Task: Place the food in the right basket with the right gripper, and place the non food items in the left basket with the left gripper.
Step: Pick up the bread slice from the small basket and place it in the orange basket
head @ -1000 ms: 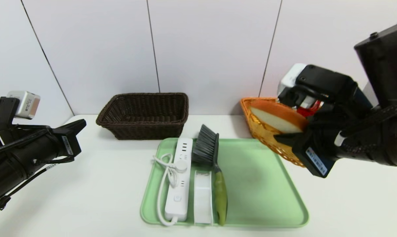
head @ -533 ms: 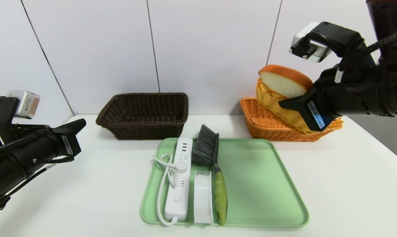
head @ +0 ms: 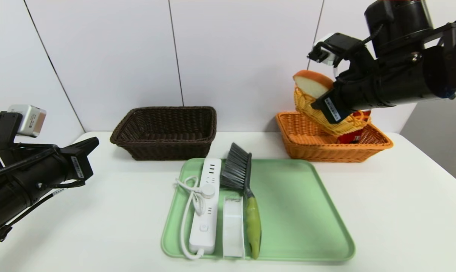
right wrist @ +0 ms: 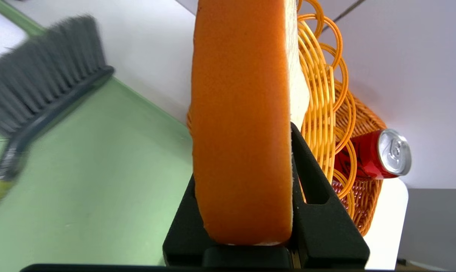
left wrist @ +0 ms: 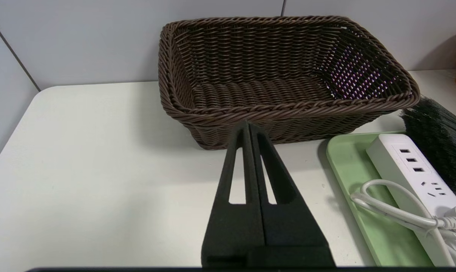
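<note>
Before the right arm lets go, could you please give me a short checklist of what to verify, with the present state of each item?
1. Right tool shut on the bread slice together with the small yellow basket: ok.
2. Load over the orange basket: ok.
3. Load low enough to let go: not ok, held high.
4. Red can in the orange basket, possibly under the drop: seen, just below the load.
5. Left tool shut, parked before the brown basket: ok.

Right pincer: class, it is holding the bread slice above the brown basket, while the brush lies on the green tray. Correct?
Not quite. The right pincer holds the bread slice above the orange basket, as the head view shows. The brush does lie on the green tray.
</note>
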Controlling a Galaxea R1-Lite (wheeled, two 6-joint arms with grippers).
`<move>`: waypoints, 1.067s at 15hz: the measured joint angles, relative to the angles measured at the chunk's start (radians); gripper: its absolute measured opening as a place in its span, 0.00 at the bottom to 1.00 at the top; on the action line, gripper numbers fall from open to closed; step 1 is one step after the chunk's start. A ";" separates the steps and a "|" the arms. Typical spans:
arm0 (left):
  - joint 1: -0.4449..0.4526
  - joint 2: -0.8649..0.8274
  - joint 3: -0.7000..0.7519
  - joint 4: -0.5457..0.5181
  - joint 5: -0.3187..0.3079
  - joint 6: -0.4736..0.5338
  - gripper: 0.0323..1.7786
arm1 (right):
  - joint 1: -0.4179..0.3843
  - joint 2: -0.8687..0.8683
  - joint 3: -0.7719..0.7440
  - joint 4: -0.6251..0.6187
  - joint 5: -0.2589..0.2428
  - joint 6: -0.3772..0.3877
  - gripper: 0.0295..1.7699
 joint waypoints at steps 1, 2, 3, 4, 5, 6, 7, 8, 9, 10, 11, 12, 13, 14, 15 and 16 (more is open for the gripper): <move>0.000 0.000 0.001 0.000 0.000 0.000 0.01 | -0.016 0.029 -0.009 0.000 0.000 -0.002 0.22; 0.000 0.000 0.001 0.000 0.000 0.000 0.01 | -0.033 0.059 -0.019 0.000 0.001 -0.004 0.22; 0.000 0.000 0.001 0.000 0.000 -0.001 0.01 | -0.052 0.089 -0.030 -0.003 0.002 -0.010 0.22; 0.000 0.001 0.001 0.000 0.000 -0.001 0.01 | -0.070 0.117 -0.038 -0.013 0.005 -0.015 0.22; 0.000 0.001 0.001 0.000 0.000 -0.001 0.01 | -0.086 0.143 -0.044 -0.025 0.009 -0.018 0.22; 0.000 0.001 0.001 0.001 0.000 -0.002 0.01 | -0.098 0.168 -0.047 -0.039 0.012 -0.020 0.22; 0.000 0.002 0.004 0.001 0.000 -0.002 0.01 | -0.110 0.192 -0.050 -0.056 0.013 -0.021 0.22; 0.000 0.004 0.005 0.001 0.000 -0.002 0.01 | -0.120 0.213 -0.051 -0.076 0.013 -0.026 0.22; 0.000 0.004 0.005 0.001 0.000 -0.002 0.01 | -0.129 0.232 -0.051 -0.093 0.014 -0.032 0.22; 0.000 0.006 0.005 0.001 0.000 -0.002 0.01 | -0.136 0.250 -0.052 -0.111 0.014 -0.035 0.22; 0.000 0.006 0.003 0.001 0.000 -0.002 0.01 | -0.140 0.266 -0.052 -0.127 0.015 -0.036 0.22; 0.000 0.007 0.003 0.001 0.000 -0.002 0.01 | -0.142 0.280 -0.052 -0.144 0.015 -0.035 0.22; 0.000 0.007 0.003 0.001 0.000 -0.002 0.01 | -0.143 0.294 -0.052 -0.153 0.015 -0.036 0.22; 0.000 0.008 0.003 0.001 0.000 -0.002 0.01 | -0.144 0.305 -0.052 -0.156 0.015 -0.038 0.22; 0.000 0.010 0.003 0.000 0.001 -0.002 0.01 | -0.145 0.314 -0.051 -0.156 0.015 -0.039 0.22; 0.000 0.011 0.003 0.000 0.001 -0.002 0.01 | -0.146 0.321 -0.051 -0.157 0.014 -0.040 0.22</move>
